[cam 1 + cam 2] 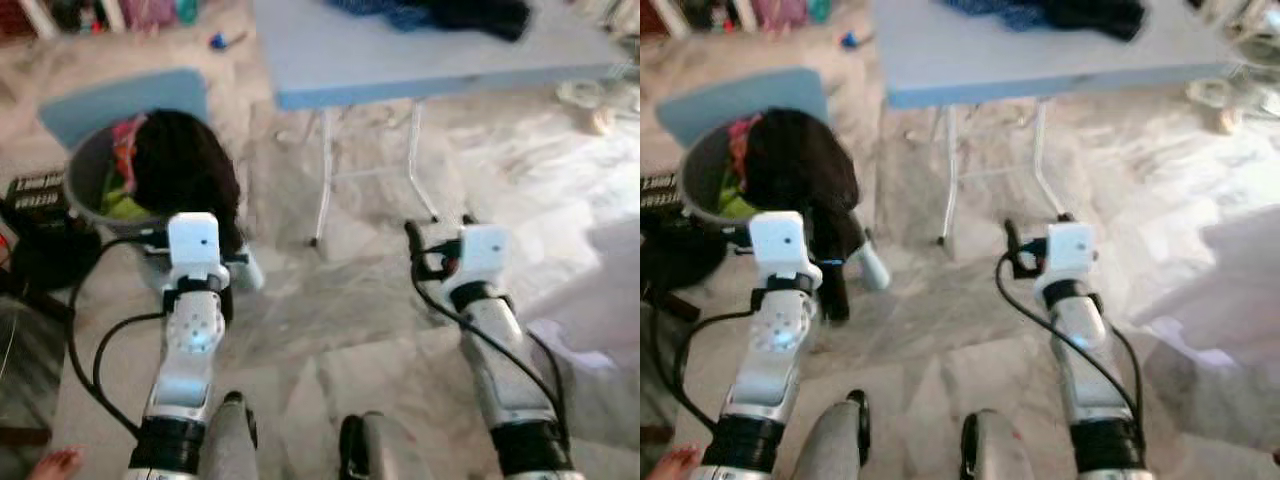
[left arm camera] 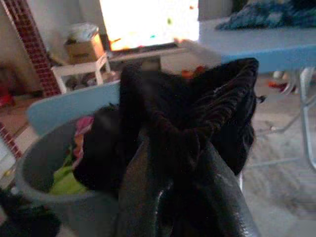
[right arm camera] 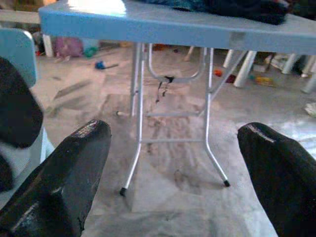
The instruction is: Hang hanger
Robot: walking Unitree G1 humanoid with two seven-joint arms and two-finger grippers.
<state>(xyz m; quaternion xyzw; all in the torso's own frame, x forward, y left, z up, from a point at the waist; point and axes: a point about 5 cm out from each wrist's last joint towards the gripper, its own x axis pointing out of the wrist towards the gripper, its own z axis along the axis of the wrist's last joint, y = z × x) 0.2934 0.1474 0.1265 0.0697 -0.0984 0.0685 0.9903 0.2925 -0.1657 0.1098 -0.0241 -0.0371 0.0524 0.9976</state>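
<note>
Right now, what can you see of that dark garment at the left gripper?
The dark garment is black, soft and ribbed like corduroy or velvet, bunched in folds. The left gripper is shut on it, its fingers wrapped in the cloth. The garment rises out of a grey laundry basket on a pale blue chair to the robot's left, draping over the rim, with pink and green clothes beside it inside.

Table (image 1: 420,60): pale blue top, white metal legs. Clothes on table (image 1: 440,12): blue and black. Basket (image 1: 85,175): grey, containing pink and lime-green items. Garment (image 2: 197,123) at the basket: black, ribbed texture. Floor (image 1: 330,310): beige marbled tile. Arm casings: silver and white. Gripper fingers (image 3: 74,168): black.
</note>
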